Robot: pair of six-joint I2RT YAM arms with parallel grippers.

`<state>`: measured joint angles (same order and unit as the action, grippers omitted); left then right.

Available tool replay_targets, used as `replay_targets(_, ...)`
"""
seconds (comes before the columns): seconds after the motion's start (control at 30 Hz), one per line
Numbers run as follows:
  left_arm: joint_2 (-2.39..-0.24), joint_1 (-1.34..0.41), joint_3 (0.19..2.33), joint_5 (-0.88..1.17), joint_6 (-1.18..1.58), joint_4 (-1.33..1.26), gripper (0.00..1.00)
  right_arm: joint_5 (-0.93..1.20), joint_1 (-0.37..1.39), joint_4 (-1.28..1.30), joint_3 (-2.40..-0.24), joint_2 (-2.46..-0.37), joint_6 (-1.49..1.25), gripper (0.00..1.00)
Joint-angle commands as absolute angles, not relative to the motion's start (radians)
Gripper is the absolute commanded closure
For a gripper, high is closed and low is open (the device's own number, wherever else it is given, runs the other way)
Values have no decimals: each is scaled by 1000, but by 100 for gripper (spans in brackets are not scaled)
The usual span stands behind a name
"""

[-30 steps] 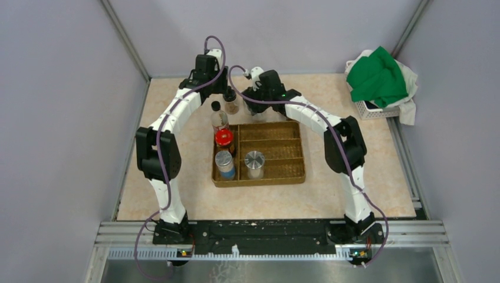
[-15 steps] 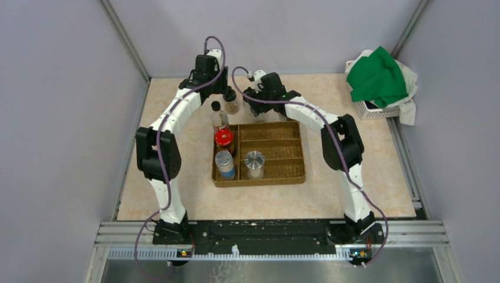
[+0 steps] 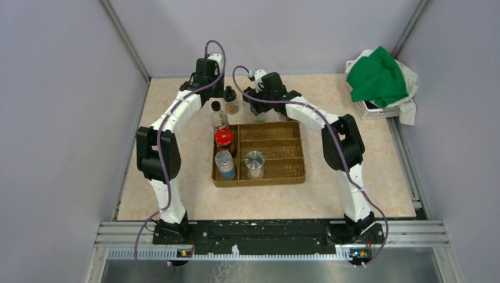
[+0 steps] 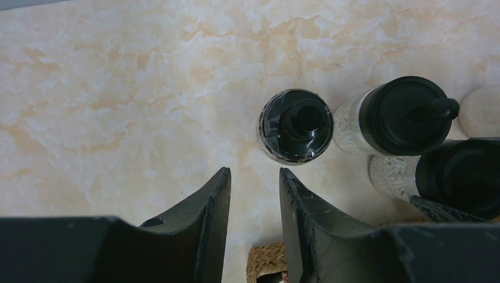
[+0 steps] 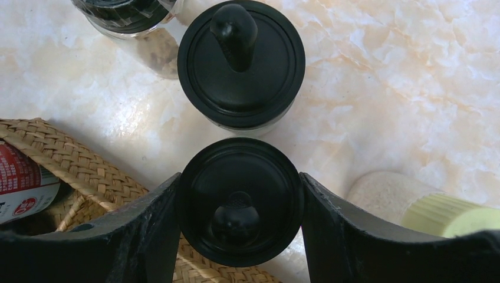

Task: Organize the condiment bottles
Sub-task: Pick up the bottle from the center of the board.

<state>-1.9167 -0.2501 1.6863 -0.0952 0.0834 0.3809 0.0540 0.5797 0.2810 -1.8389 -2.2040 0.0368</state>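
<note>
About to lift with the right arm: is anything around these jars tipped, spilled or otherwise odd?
The jar with the yellow-green lid stands upright on the table beside the right gripper, ribbed lid edge showing, and the black-lidded jar in that gripper stands upright too. No spill visible.

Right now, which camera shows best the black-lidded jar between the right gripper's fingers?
The right wrist view: the black-lidded jar sits centred, fingers against both sides. Top external hides it under the right gripper; left wrist crops it at the edge.
</note>
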Motion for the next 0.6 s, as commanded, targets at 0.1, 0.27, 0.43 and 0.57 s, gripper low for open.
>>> replay_targets(0.1, -1822, -247, 1668, -107, 96, 355, 55, 43, 577, 261, -1814, -2019, 33, 63)
replay_targets(0.27, -1791, -247, 1654, -121, 99, 370, 28, 23, 579, 291, -1791, -1922, 46, 63)
replay_targets(0.43, -1751, -247, 1631, -135, 102, 375, 1, 5, 589, 333, -1758, -1835, 59, 63)
replay_targets(0.57, -1726, -247, 1622, -143, 101, 387, 1, 5, 614, 354, -1701, -1765, 60, 63)
